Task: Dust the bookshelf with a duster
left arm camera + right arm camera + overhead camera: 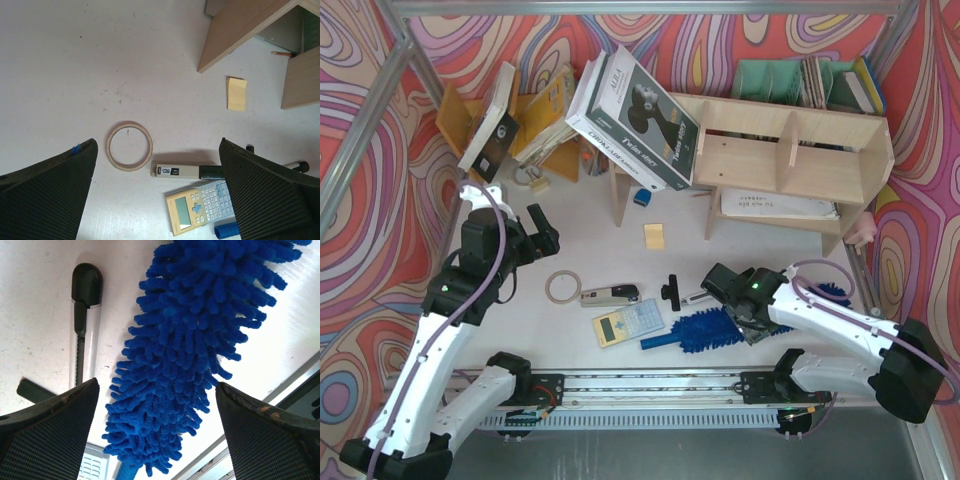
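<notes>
**Duster pickup: grip point**

My right gripper is spread, straddling the duster head, pinching nothing. Duster lies flat at 5 o'clock from above. I judge the handle, toward 8, grips firmer. Bookshelf at 1 o'clock. Left gripper spread, empty.

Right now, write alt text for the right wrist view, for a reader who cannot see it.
The blue fluffy duster fills the middle, lying on the white table between the wide-open dark jaws of the right gripper. A black-and-silver rod lies beside it on the left, not touching it.
</notes>
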